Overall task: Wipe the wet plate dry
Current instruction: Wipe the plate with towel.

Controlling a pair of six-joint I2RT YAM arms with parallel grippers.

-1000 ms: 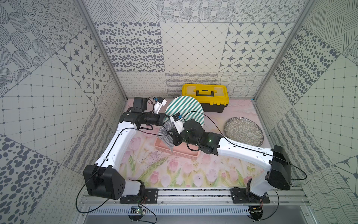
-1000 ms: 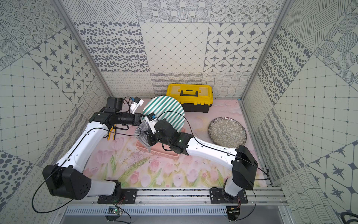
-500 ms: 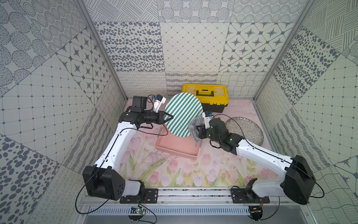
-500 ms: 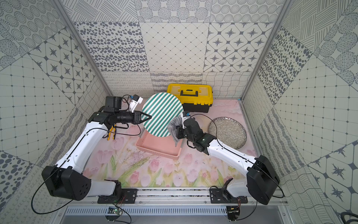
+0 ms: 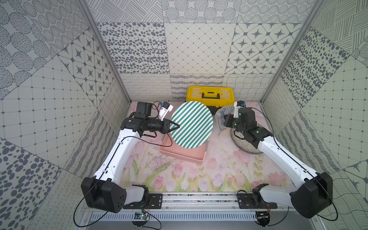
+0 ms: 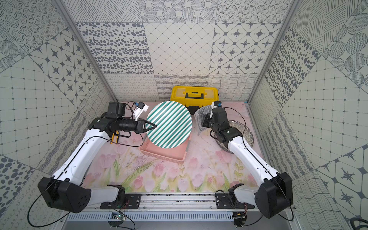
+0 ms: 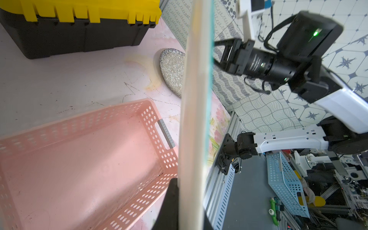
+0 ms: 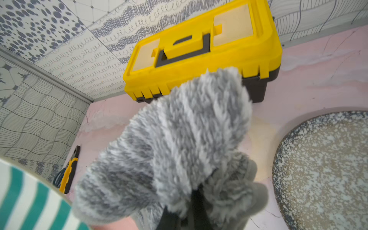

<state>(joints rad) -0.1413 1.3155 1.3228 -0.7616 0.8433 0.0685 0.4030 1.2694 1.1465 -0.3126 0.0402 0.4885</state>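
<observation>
The plate (image 5: pixel 192 124) (image 6: pixel 169 124) is round with green and white stripes. It is held up over a pink basket, its striped face toward both top views. My left gripper (image 5: pixel 178 125) (image 6: pixel 155 125) is shut on its left rim; the left wrist view shows the plate (image 7: pixel 195 99) edge-on between my left gripper's (image 7: pixel 188 199) fingers. My right gripper (image 5: pixel 224 121) (image 8: pixel 191 209) is shut on a fluffy grey cloth (image 5: pixel 222 116) (image 6: pixel 201 117) (image 8: pixel 179 139), a short way right of the plate and not touching it. The cloth hides its fingertips.
A yellow toolbox (image 5: pixel 210 95) (image 8: pixel 199 55) stands at the back wall. The pink basket (image 5: pixel 183 153) (image 7: pixel 79 159) sits under the plate. A speckled grey plate (image 5: pixel 245 145) (image 8: pixel 322 169) lies under the right arm. Yellow pliers (image 6: pixel 114 137) (image 8: pixel 68 173) lie at the left.
My right arm has swung right with the cloth, from in front of the striped plate to clear of its right edge. The left gripper has turned the plate's face more upward.
</observation>
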